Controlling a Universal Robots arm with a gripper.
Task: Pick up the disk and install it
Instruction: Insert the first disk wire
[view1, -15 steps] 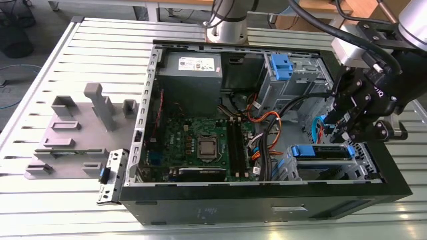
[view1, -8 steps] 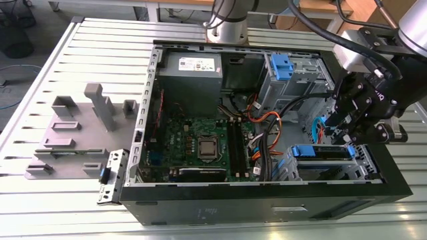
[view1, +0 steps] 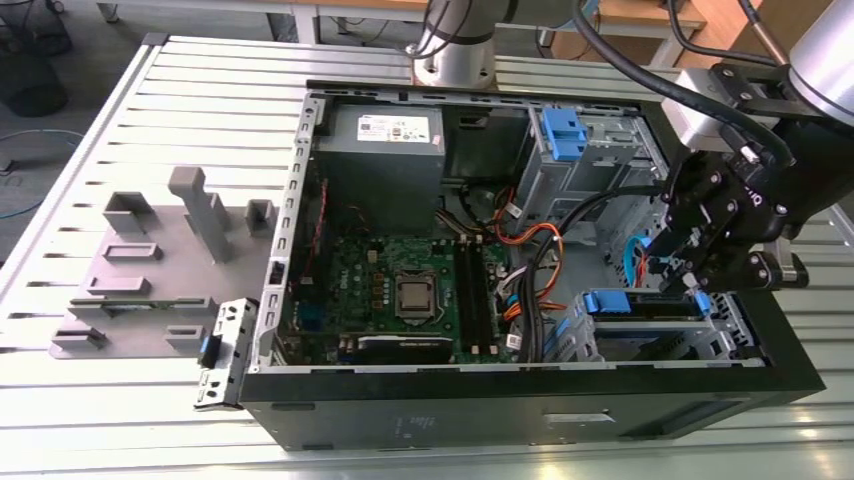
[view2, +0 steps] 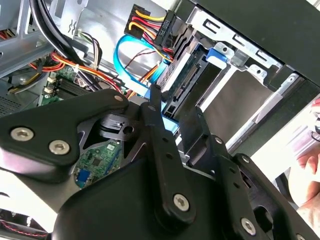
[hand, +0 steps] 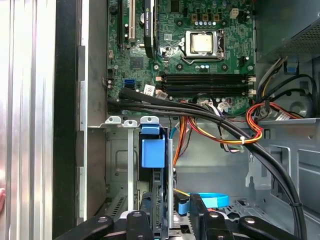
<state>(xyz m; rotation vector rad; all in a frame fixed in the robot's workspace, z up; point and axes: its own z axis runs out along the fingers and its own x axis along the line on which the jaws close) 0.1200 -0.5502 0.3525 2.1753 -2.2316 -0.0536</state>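
On the slatted metal table (view1: 200, 110), the gripper (view1: 690, 283) is part open at the disk (hand: 159, 200).

gripper (view1: 697, 262): black, with silver screw heads
disk (hand: 159, 200): dark edge, blue rail frame
clip (hand: 152, 152), beside the disk: bright blue
motherboard (view1: 400, 290): green, with black slots
cables (hand: 220, 131), over the motherboard: red, orange, yellow, black
ribbon cable (view2: 131, 57): light blue
computer case (view1: 534, 415): black outside, grey metal inside
table (view1: 200, 110): pale ribbed silver
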